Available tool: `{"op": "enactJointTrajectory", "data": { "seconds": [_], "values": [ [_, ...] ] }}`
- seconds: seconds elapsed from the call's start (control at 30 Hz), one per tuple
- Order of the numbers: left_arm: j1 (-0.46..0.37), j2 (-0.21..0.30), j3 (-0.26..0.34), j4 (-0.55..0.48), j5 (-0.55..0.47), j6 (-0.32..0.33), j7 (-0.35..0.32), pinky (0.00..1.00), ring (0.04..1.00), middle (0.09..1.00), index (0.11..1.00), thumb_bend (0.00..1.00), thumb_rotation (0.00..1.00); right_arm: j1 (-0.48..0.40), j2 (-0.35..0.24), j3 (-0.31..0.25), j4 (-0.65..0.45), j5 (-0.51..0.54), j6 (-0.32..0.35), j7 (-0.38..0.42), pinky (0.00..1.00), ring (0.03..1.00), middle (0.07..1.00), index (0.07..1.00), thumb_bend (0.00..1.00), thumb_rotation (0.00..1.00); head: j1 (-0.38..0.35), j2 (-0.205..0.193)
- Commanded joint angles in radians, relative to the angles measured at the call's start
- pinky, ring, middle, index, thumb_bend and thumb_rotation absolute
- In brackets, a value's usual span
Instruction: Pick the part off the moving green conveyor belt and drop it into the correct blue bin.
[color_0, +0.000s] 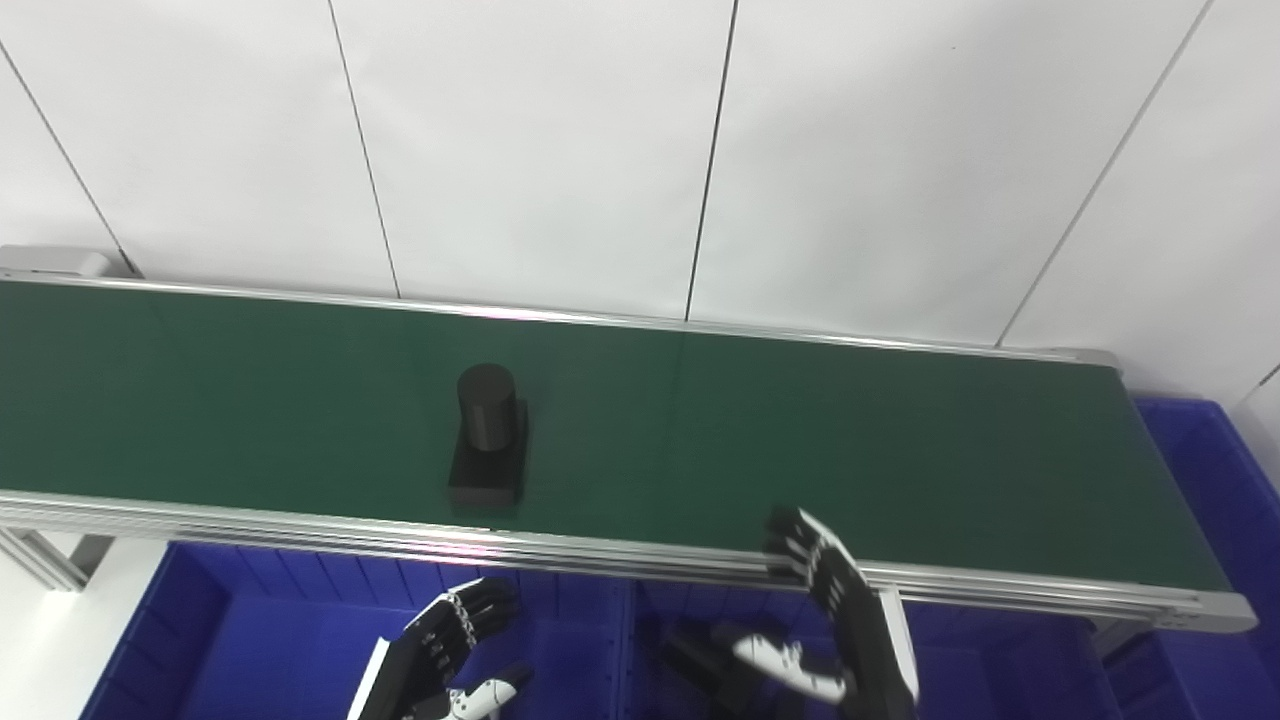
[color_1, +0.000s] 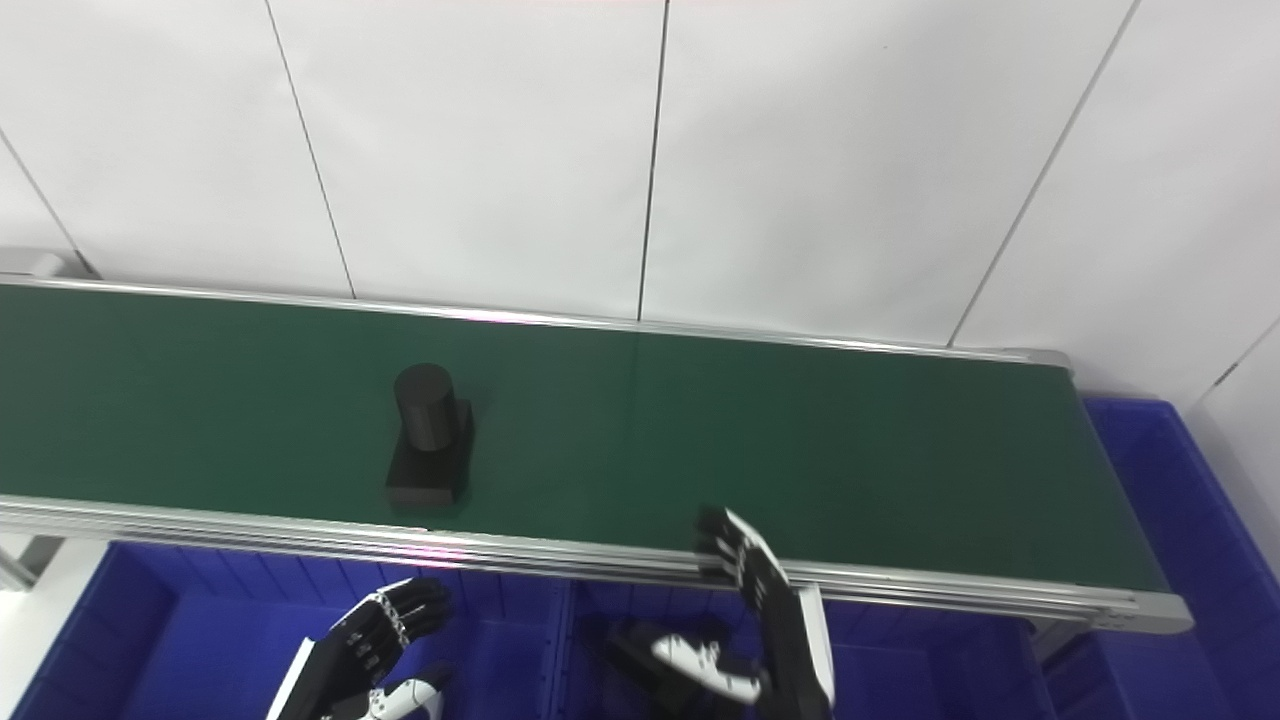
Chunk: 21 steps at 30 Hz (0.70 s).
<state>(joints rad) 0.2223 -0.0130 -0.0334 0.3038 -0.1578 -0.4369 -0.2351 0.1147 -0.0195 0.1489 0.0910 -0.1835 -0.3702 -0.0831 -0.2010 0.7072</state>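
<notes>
A black part (color_0: 487, 434), a cylinder standing on a square base, sits on the green conveyor belt (color_0: 800, 440) left of centre, near the front rail; it also shows in the right eye view (color_1: 430, 436). My left hand (color_0: 450, 640) is open and empty, low over the left blue bin (color_0: 260, 640), below and in front of the part. My right hand (color_0: 835, 620) is open and empty, fingers raised at the belt's front rail, well right of the part. A dark object (color_0: 700, 660) lies in the middle blue bin (color_0: 980, 660) under that hand.
The belt's metal front rail (color_0: 620, 555) runs between my hands and the part. Another blue bin (color_0: 1220, 500) stands past the belt's right end. A white panelled wall (color_0: 640, 150) rises behind the belt.
</notes>
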Motion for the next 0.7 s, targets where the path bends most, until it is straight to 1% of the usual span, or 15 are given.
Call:
{"op": "enactJointTrajectory", "data": {
  "seconds": [0.0, 0.07, 0.17, 0.23, 0.43, 0.5, 0.53, 0.6, 0.67],
  "values": [
    [-0.017, -0.009, 0.002, -0.012, 0.002, -0.031, 0.001, 0.77, 0.721, 0.742, 0.714, 0.57, 0.0, -0.047, 0.006, -0.001, -0.051, 0.001, 0.028, 0.02, 0.72, 0.773, 0.813, 0.841, 0.7, 0.03, 0.006, 0.0],
    [-0.017, -0.012, 0.002, -0.012, 0.006, -0.029, 0.003, 0.77, 0.719, 0.742, 0.715, 0.57, 0.0, -0.072, 0.006, -0.004, -0.064, 0.004, 0.053, 0.03, 0.73, 0.778, 0.817, 0.847, 0.71, 0.03, 0.008, -0.003],
    [-0.017, -0.015, 0.002, -0.012, 0.004, -0.031, 0.003, 0.78, 0.719, 0.744, 0.719, 0.57, 0.0, -0.118, -0.005, -0.006, -0.088, -0.009, 0.097, 0.048, 0.76, 0.798, 0.834, 0.873, 0.73, 0.11, 0.009, -0.006],
    [-0.017, -0.016, 0.001, -0.012, 0.006, -0.031, 0.004, 0.78, 0.722, 0.747, 0.72, 0.57, 0.0, -0.151, -0.016, -0.005, -0.101, -0.02, 0.127, 0.062, 0.76, 0.802, 0.838, 0.881, 0.73, 0.13, 0.011, -0.008],
    [-0.016, -0.023, 0.001, -0.016, 0.012, -0.029, 0.009, 0.78, 0.727, 0.75, 0.723, 0.57, 0.0, -0.247, -0.057, -0.003, -0.116, -0.04, 0.222, 0.113, 0.78, 0.827, 0.863, 0.931, 0.77, 0.24, 0.022, -0.013],
    [-0.016, -0.026, 0.001, -0.016, 0.013, -0.029, 0.011, 0.78, 0.73, 0.753, 0.723, 0.57, 0.0, -0.284, -0.071, 0.0, -0.102, -0.037, 0.239, 0.132, 0.79, 0.839, 0.873, 0.943, 0.79, 0.27, 0.024, -0.015],
    [-0.018, -0.027, 0.003, -0.013, 0.013, -0.03, 0.01, 0.78, 0.731, 0.753, 0.722, 0.57, 0.0, -0.306, -0.078, 0.004, -0.085, -0.044, 0.237, 0.139, 0.79, 0.842, 0.876, 0.945, 0.79, 0.27, 0.028, -0.017],
    [-0.02, -0.03, 0.006, -0.007, 0.016, -0.031, 0.009, 0.79, 0.732, 0.754, 0.721, 0.57, 0.0, -0.352, -0.087, 0.013, -0.051, -0.051, 0.246, 0.157, 0.77, 0.846, 0.888, 0.955, 0.84, 0.31, 0.034, -0.021],
    [-0.023, -0.032, 0.008, -0.005, 0.019, -0.032, 0.008, 0.79, 0.734, 0.754, 0.721, 0.57, 0.0, -0.395, -0.091, 0.02, -0.015, -0.047, 0.258, 0.178, 0.76, 0.852, 0.894, 0.965, 0.88, 0.32, 0.04, -0.025]
  ]
}}
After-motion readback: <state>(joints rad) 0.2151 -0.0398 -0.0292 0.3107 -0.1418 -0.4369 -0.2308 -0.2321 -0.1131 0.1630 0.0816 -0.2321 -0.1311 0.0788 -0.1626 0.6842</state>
